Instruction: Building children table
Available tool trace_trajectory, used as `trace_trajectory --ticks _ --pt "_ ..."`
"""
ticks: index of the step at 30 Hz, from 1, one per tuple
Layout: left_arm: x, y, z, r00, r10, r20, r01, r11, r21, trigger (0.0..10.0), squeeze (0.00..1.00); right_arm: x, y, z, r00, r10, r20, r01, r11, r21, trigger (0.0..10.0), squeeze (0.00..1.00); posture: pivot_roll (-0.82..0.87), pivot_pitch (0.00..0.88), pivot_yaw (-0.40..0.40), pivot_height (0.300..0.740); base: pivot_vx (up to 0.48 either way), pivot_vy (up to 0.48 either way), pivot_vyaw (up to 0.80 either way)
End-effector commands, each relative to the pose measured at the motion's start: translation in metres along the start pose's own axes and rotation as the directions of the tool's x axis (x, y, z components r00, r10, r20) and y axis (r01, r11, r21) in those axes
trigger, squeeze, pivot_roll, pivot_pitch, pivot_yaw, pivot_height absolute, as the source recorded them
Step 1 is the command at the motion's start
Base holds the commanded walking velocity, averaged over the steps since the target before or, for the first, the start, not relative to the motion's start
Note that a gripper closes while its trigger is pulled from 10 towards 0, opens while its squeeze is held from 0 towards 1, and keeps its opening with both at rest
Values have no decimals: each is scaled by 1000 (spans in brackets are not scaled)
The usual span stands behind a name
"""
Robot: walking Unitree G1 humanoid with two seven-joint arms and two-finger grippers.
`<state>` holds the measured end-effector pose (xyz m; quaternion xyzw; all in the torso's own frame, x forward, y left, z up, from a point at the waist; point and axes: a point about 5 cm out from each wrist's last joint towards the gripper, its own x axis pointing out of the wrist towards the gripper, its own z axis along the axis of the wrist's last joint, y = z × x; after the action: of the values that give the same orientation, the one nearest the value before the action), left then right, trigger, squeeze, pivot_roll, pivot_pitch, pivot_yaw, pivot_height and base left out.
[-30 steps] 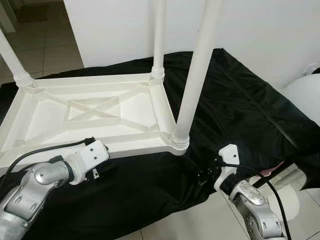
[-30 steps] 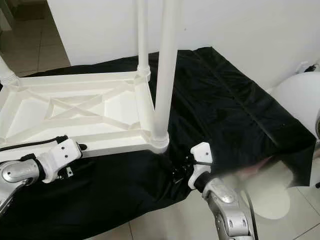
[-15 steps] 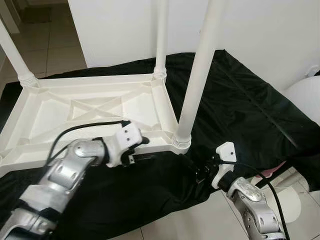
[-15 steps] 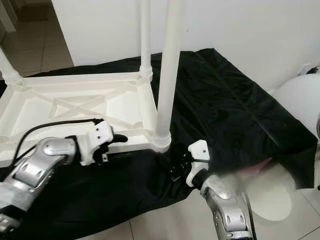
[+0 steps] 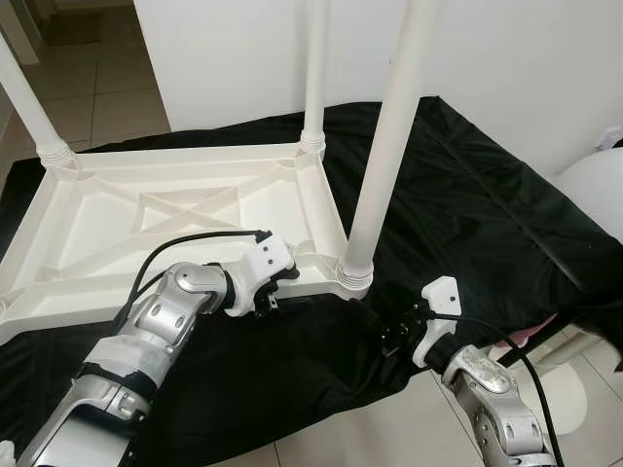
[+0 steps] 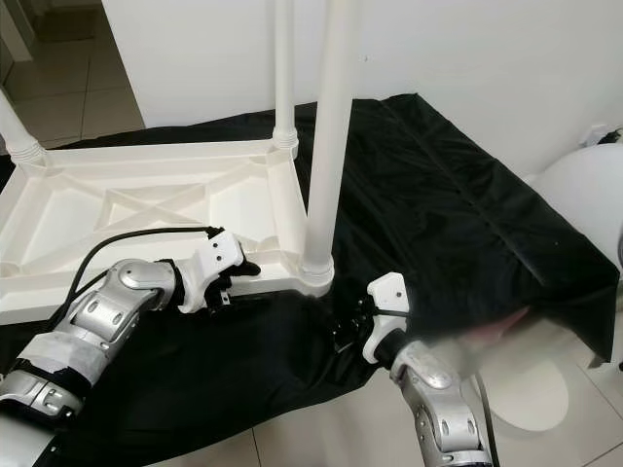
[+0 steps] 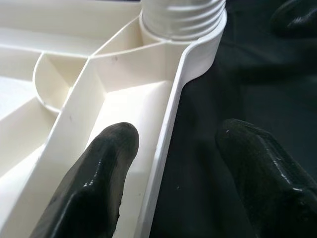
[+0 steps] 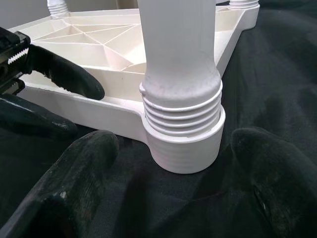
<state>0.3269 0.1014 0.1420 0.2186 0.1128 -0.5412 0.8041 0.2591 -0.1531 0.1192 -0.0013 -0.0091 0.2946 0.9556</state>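
An upturned white table [image 5: 175, 219] lies on a black cloth [image 5: 467, 214], legs pointing up. The left gripper [image 7: 168, 168] straddles the table's near rim, fingers [image 7: 106, 163] apart. The right gripper [image 8: 168, 183], fingers apart, faces the near corner leg [image 8: 178, 74] without touching it.
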Motion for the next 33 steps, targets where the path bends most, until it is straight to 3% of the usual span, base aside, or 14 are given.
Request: trace_trajectory --ticks 1,5,7,8,9,11,13,18,23,25,29,33 --pt "-1 14 -5 973 229 -26 -229 973 2 10000 0 1 0 -2 1000 -1 -1 1 1000 1 10000 0 -65 65 21 740 0 0 0" --pt "2 9 -11 982 185 -42 -184 982 37 10000 0 3 0 -1 1000 2 0 -2 1000 -6 10000 0 -64 64 19 740 0 0 0" --pt "2 2 -13 991 129 -40 -126 990 58 10000 0 3 -1 -1 1000 4 0 -4 1000 -10 10000 0 -64 64 19 740 0 0 0" --pt "1 -9 -13 999 39 -22 -38 996 84 10000 0 3 -2 0 1000 4 0 -4 1000 -14 10000 0 -65 65 19 740 0 0 0" --pt "1 -9 -13 999 39 -22 -38 996 84 10000 0 3 -2 0 1000 4 0 -4 1000 -14 10000 0 -65 65 19 740 0 0 0" --pt "-6 -32 -14 990 -144 -11 144 985 92 10000 0 3 -5 1 1000 2 -1 -2 1000 -21 10000 0 -66 62 21 740 0 0 0" --pt "-13 -43 -15 971 -237 -10 237 968 85 10000 0 3 -6 1 1000 -1 -1 0 1000 -26 10000 0 -67 59 24 740 0 0 0" --pt "-32 -51 -22 944 -325 -47 328 942 71 10000 0 3 -7 1 1000 -2 1 2 999 -33 10000 0 -62 53 26 740 0 0 0" --pt "-38 -45 -28 953 -289 -88 296 951 89 10000 0 3 -8 1 1000 3 2 -3 1000 -31 10000 0 -56 51 25 740 0 0 0" --pt "-34 -40 -27 967 -242 -85 249 964 96 10000 0 4 -7 1 1000 16 3 -16 999 -30 10000 0 -54 51 23 740 0 0 0" --pt "-27 -23 -13 999 -36 -22 38 996 78 10000 0 4 -8 6 998 61 15 -60 997 -39 10000 0 -54 53 22 740 0 0 0" --pt "-28 -18 -6 1000 15 18 -16 999 49 10000 0 3 -10 9 996 85 16 -85 995 -46 10000 0 -54 53 22 740 0 0 0"
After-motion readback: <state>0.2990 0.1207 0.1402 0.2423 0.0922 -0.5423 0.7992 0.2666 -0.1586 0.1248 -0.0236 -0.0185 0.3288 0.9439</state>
